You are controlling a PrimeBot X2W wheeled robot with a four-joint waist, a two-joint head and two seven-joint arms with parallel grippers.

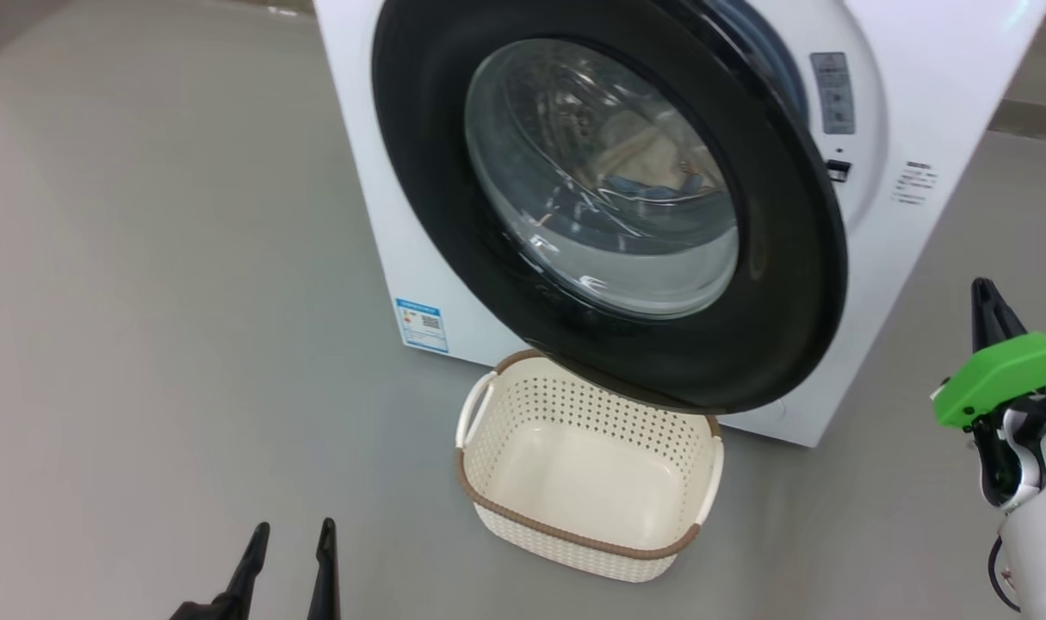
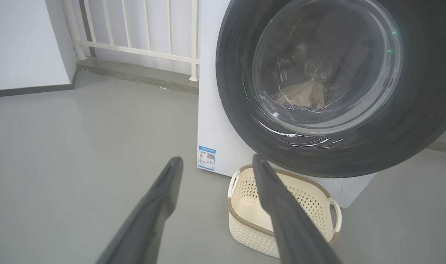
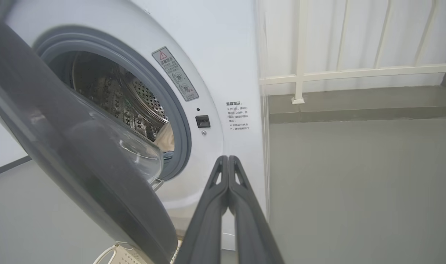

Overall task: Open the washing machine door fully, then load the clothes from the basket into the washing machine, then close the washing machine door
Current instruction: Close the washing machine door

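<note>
Head view: one washing machine (image 1: pixel 910 284), its one door (image 1: pixel 772 284) partly open, two clothes (image 1: pixel 652 168) inside. One basket (image 1: pixel 523 405) sits on the floor (image 1: pixel 144 344) under the door. Left gripper (image 1: pixel 294 527) spread open; right gripper (image 3: pixel 228 158) clenched.

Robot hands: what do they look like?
The left gripper and right gripper each have two long, thin, dark grey fingers tapering to points; the right's have triangular holes near the tips. Behind it: a bright green cover, a white forearm and a black cable.
</note>
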